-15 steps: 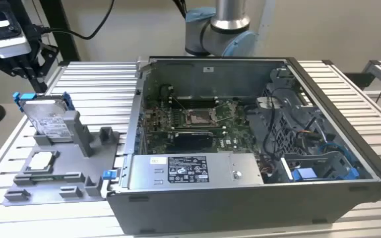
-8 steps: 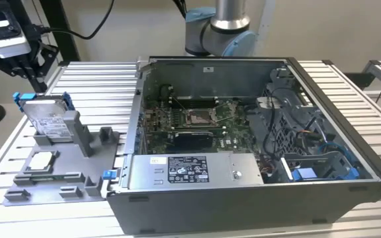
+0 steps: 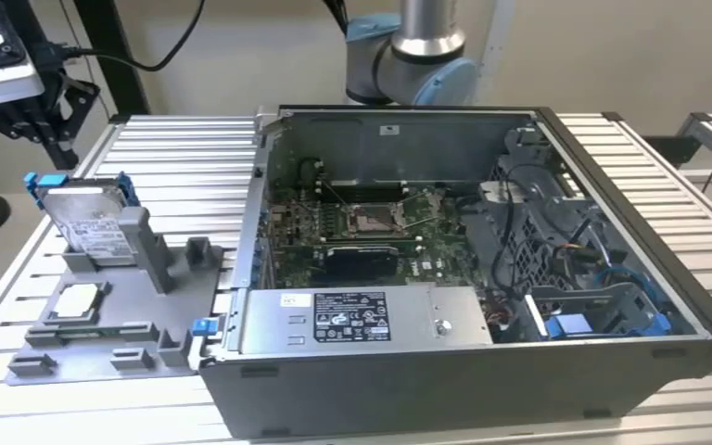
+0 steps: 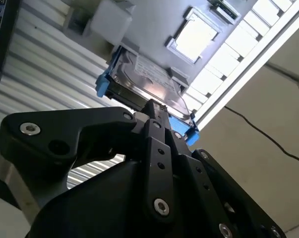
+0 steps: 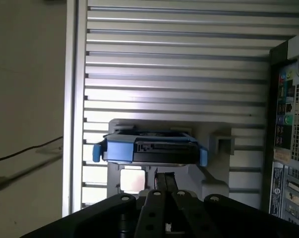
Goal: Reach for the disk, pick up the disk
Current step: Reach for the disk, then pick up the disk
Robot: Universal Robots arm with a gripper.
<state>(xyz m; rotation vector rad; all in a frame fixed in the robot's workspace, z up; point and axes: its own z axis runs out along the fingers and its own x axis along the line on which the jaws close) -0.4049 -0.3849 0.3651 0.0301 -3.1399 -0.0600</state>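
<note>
The disk is a silver-grey hard drive with a white label and a blue frame. It leans upright in a slot at the back of a grey fixture, at the exterior view's left. My gripper hangs above and behind it, apart from it, with nothing held. The second wrist view has the black fingers together at the gripper, with the disk just beyond. In the first wrist view the gripper points at the disk's blue-framed edge.
A small square silver chip lies on the fixture in front of the disk. An open computer case with motherboard and cables stands to the exterior view's right of the fixture. Both rest on a slatted metal table.
</note>
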